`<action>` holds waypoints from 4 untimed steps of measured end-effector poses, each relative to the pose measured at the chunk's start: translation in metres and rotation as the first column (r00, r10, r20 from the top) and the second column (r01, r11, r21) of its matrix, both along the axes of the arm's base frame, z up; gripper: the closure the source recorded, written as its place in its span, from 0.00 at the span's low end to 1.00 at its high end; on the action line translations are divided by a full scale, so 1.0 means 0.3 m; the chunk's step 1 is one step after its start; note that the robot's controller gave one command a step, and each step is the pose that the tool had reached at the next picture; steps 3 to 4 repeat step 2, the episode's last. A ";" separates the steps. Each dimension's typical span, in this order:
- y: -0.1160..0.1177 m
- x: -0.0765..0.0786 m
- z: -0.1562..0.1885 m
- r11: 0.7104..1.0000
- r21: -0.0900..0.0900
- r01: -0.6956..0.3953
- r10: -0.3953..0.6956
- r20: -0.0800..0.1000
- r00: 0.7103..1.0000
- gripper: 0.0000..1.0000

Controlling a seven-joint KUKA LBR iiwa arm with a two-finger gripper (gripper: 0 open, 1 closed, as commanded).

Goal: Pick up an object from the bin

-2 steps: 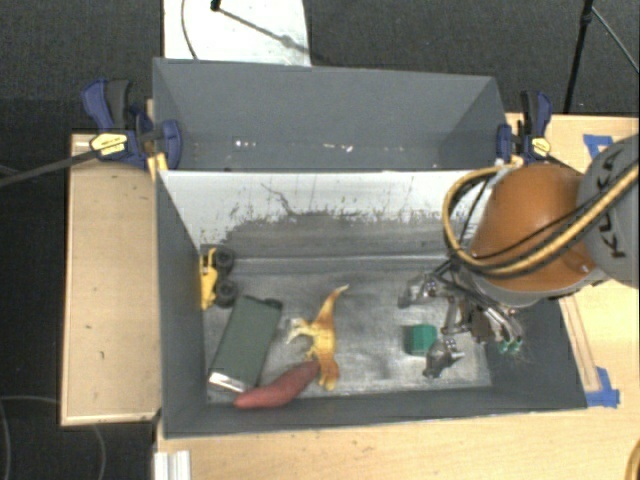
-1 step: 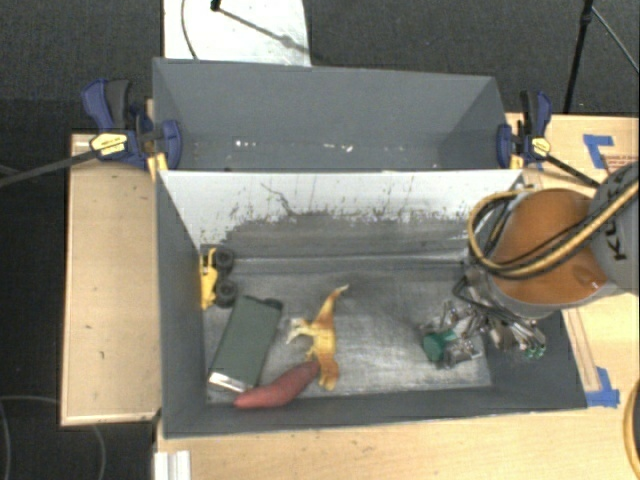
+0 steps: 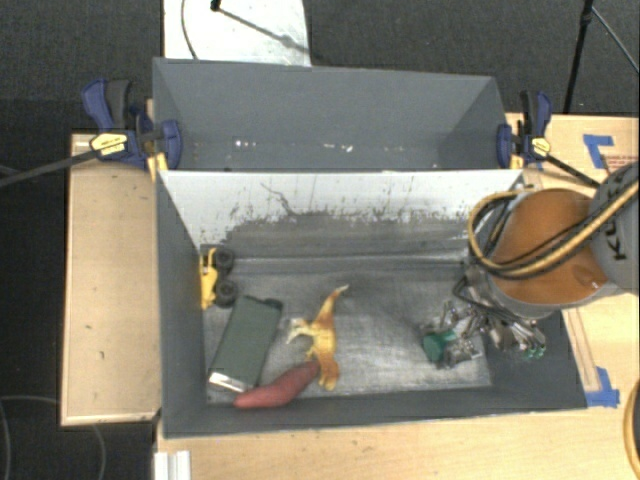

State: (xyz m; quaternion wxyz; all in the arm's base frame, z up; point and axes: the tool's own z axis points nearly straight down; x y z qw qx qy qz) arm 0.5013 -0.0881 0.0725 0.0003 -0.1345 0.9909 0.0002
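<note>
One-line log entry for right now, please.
gripper low over bin floor, right side | small green thing at its tip, hold unconfirmed | left side: orange-and-white toy animal, red oblong thing, dark flat box, yellow toy

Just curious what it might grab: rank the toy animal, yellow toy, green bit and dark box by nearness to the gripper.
1. Green bit, beside the gripper.
2. Toy animal, mid-bin.
3. Dark box, left.
4. Yellow toy, far left.
</note>
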 end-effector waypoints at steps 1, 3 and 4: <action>-0.021 -0.043 0.131 1.000 0.001 0.021 -0.021 -0.002 1.000 1.00; -0.018 0.001 0.451 1.000 0.000 0.009 -0.009 0.002 1.000 1.00; -0.018 0.001 0.451 1.000 0.000 0.009 -0.009 0.002 1.000 1.00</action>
